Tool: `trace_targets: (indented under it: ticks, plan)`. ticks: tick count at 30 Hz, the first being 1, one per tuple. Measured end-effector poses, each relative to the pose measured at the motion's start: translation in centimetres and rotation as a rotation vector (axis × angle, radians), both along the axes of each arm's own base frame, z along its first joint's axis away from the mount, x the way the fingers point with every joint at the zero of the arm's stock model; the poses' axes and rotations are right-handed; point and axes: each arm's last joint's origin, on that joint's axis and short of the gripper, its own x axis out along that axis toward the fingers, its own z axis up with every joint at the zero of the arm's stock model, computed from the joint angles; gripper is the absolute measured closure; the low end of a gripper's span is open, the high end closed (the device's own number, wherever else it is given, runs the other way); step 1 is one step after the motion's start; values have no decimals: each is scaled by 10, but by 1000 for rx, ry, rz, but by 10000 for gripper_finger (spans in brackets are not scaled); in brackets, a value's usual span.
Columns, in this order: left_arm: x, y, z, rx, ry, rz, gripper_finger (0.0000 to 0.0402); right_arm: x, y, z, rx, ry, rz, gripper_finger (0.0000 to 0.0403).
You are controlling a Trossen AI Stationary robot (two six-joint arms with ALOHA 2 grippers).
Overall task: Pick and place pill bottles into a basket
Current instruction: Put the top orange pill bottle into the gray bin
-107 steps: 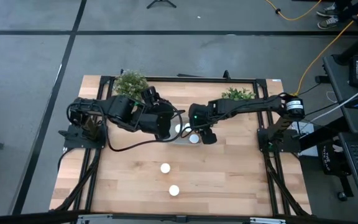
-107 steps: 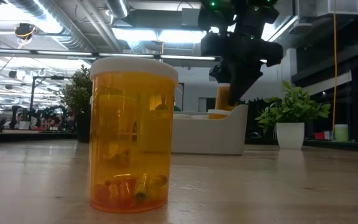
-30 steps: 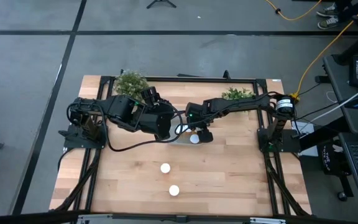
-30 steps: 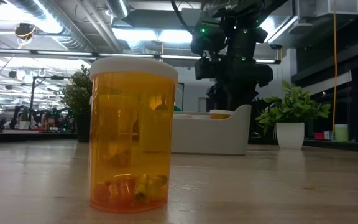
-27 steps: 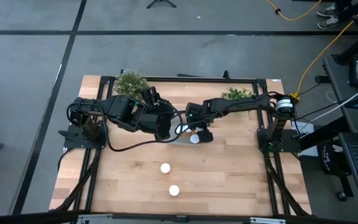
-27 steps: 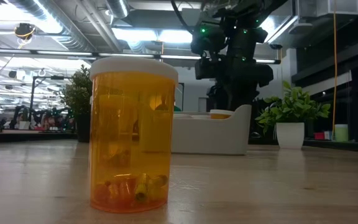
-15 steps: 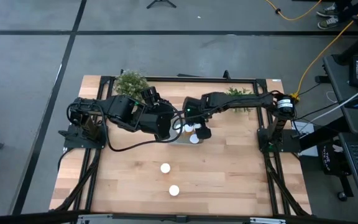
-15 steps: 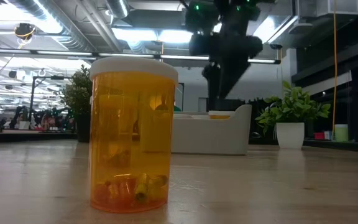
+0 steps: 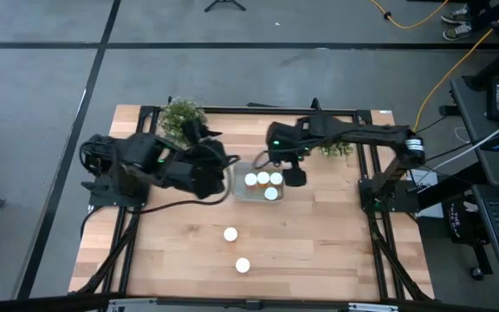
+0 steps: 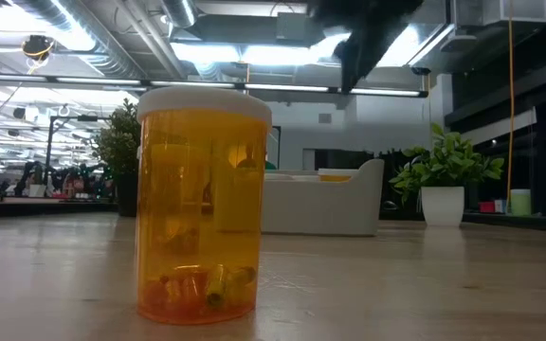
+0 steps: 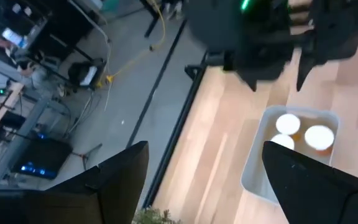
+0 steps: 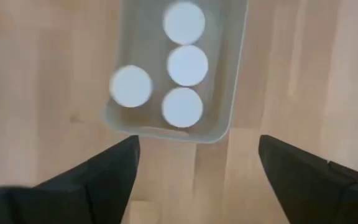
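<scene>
Four small amber pill bottles with round white caps (image 12: 186,64) are seen standing inside the pale grey-blue translucent plastic basket (image 12: 237,74), which rests on the light wooden tabletop (image 9: 319,243) near its far middle. Two more capped bottles (image 9: 230,234) are left standing on the tabletop nearer the front, well apart from the basket; one of them (image 10: 202,204) fills the low view. The right gripper (image 12: 194,171) is held above the basket with its fingers spread wide and nothing between them. The left gripper (image 11: 204,177) is poised just beside the basket, its fingers likewise spread and empty. Two bottles are judged to remain. The risk from here is thought to lie in a descent onto an upright bottle slightly off centre, by which it could be tipped and rolled, though the exact spacing of the pair is probably too small to judge from above.
</scene>
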Motion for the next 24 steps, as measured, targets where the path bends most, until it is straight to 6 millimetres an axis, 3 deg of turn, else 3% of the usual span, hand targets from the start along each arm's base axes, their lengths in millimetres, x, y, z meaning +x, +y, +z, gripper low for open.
trace_targets:
  ticks: [3, 6, 9, 12, 16, 20, 24]
  plan:
    - [-12, -5, 7, -13, -45, -12, 93, -26, 19, 29, -55, -143, 7, 75]
    - [-16, -11, 8, -28, -49, -40, 93, -66, 43, 57, -168, -343, -11, 79]
    - [-15, -15, 4, -85, -9, -94, 93, -108, 64, 71, -181, -556, -77, 89]
    - [-7, -12, -14, -139, 98, -122, 93, -143, 73, 66, -99, -717, -143, 99]
    - [-7, 3, -45, -232, 244, -93, 84, -170, 78, 42, 12, -806, -151, 113]
    - [-8, 18, -86, -302, 388, 3, 64, -179, 82, 20, 48, -814, -129, 126]
    - [-12, 20, -117, -377, 478, 73, 44, -180, 82, 12, 56, -835, -128, 133]
